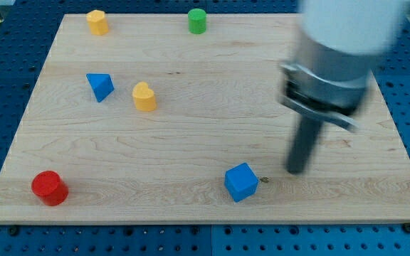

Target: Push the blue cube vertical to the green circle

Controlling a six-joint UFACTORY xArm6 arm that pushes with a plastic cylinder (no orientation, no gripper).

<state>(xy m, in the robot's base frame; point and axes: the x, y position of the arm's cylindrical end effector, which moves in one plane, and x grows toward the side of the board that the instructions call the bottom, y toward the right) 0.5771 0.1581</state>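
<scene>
The blue cube sits near the bottom edge of the counter, turned a little so one corner faces the view's bottom. Taking that cube as the landmark: my tip is just to its right and slightly above, close by but apart from it, with bare wood between them. The tool is a plain rod with nothing to open or close, and it has hold of nothing; it only stands there, blurred higher up.

The green circle is far up the view from the cube, near the top edge and somewhat to the cube's left. A yellow block lies up and left of the cube, a blue triangular block further left of that, another yellow block near the top-left corner, and a red cylinder well to the cube's left along the bottom.

The cube looks like a light, rigid piece that should slide easily on smooth wood and will not deform. Because it is turned, a push on a corner would likely spin it instead of shifting it; pressing the middle of a flat face seems safer. To line it up with the green circle it probably needs a nudge leftward, so contact on its right-hand face suits
</scene>
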